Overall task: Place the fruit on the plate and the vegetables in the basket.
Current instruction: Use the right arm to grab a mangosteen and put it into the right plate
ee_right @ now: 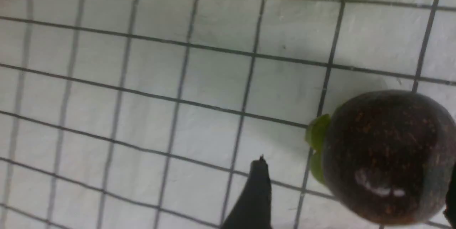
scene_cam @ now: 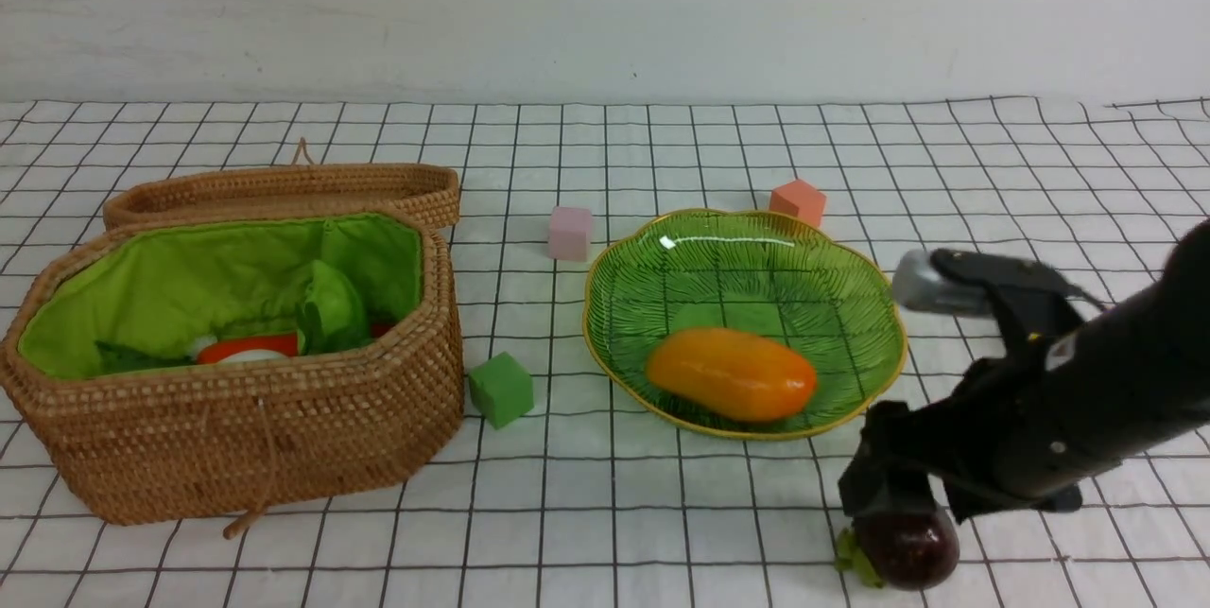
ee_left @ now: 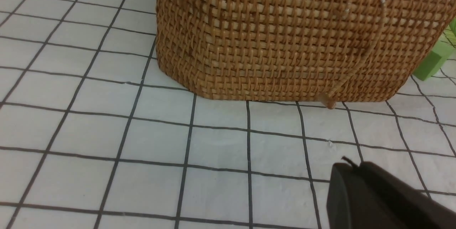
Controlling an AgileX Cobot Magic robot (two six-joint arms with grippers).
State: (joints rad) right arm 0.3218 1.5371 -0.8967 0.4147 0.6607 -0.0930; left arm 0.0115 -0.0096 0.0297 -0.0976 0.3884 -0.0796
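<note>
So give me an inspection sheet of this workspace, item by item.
Surface: white with a dark grid, faint creases.
Fruit: mango in the green plate; mangosteen on the surface, outside the plate.
Vegetables: green, orange-red and white pieces partly visible in the lined basket; the rest hidden.
Clutter: pink cube, green cube, orange-red cube.
Left gripper: jaws shut, near the basket's front.
Right gripper: jaws open, one each side of the mangosteen.
Cables: a thin black one by the right wrist camera.
Surroundings: plain pale wall behind.
</note>
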